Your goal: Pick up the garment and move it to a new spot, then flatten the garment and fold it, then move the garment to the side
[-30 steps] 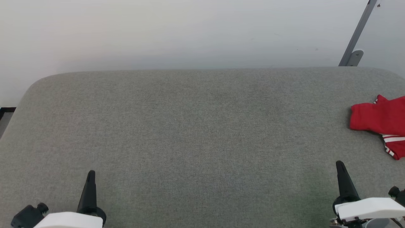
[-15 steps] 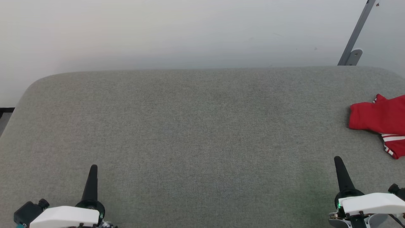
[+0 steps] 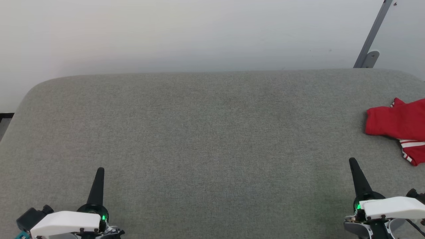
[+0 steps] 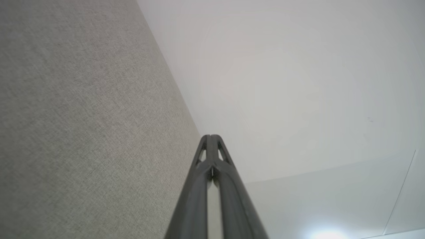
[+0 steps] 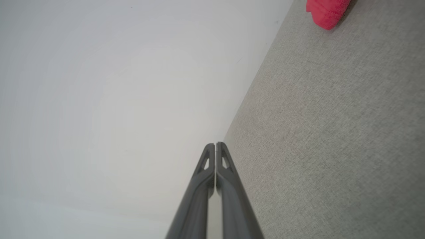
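Note:
The red garment (image 3: 400,122) lies bunched at the right edge of the grey padded table (image 3: 206,132), with white-and-red striped trim at its near side; part of it runs out of the head view. A corner of the garment (image 5: 327,12) shows at the top of the right wrist view. My right gripper (image 3: 352,162) is shut and empty, hovering near the table's front, to the left of and nearer than the garment. My left gripper (image 3: 100,171) is shut and empty at the front left. Both pairs of fingers press together in the left wrist view (image 4: 211,137) and right wrist view (image 5: 215,146).
A pale wall stands behind the table's rounded far edge. A grey metal bracket (image 3: 372,39) leans on the wall at the back right. A dark strip of floor (image 3: 6,117) shows past the table's left edge.
Both grippers have risen slightly up the head view, reaching a little farther over the table. The garment lies where it was; the picture has shifted a touch.

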